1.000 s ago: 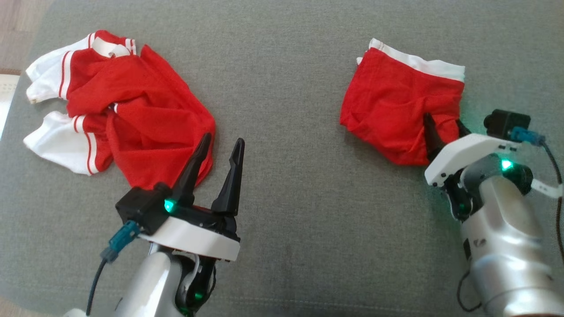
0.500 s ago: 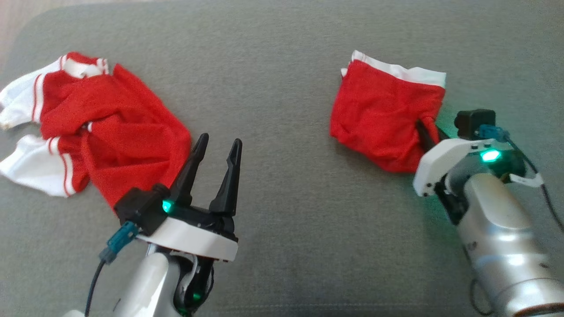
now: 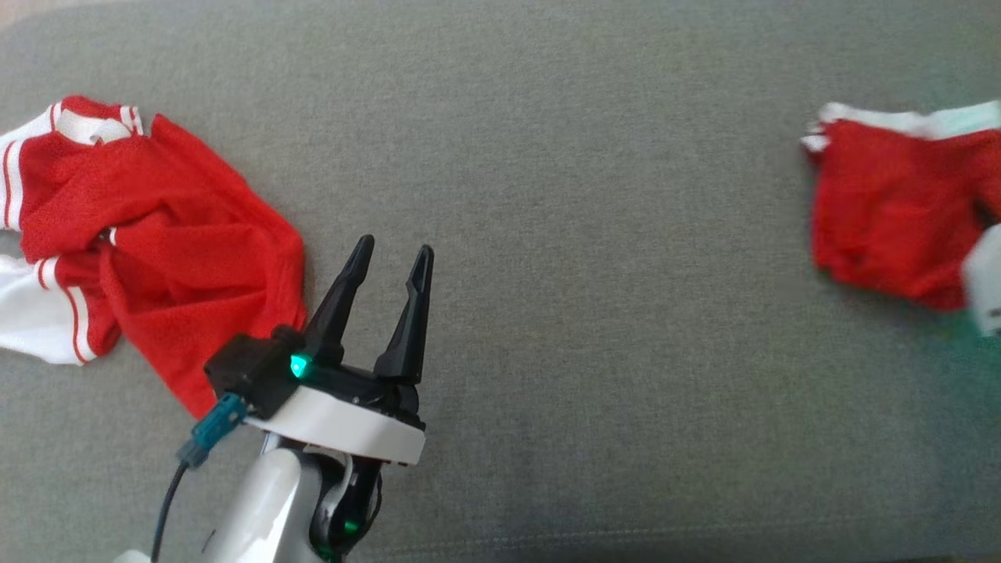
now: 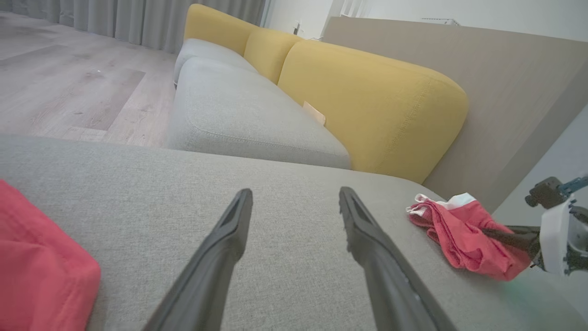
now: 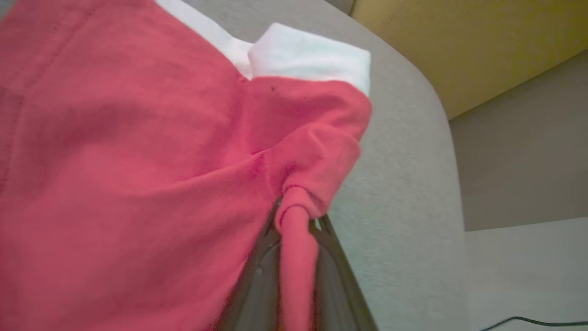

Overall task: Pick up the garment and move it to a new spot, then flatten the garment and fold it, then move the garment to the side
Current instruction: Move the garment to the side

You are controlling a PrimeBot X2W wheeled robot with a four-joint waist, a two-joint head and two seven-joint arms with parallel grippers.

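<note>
- The grey sofa seat carried everything, with a yellow backrest behind it in the left wrist view.
- A crumpled red-and-white garment sprawled at 9 o'clock in the head view, loose and unheld.
- The folded red garment, white band along its far edge, lay at 3 o'clock, hard against the frame's right side and well apart from the crumpled one.
- The right pincer was clenched on a bunched fold at that garment's near edge, with a tongue of red cloth squeezed between its dark fingers.
- The left pincer hung released at 7 o'clock, fingers spread over bare fabric, just beside the crumpled garment's hem but not touching it.
- Judged from the neat fold and the grip, the last step was in hand: moving the garment to the side.
- The next move likely called for setting the bundle down flat near the seat's curved edge, then releasing without dragging the fold open; soft cloth pinched at one spot could easily unfold or slip.
- Against a second before, the right pincer had gone from spread to clamped. The camera had also shifted, yet the gap between the two garments had plainly widened toward 3 o'clock.
</note>
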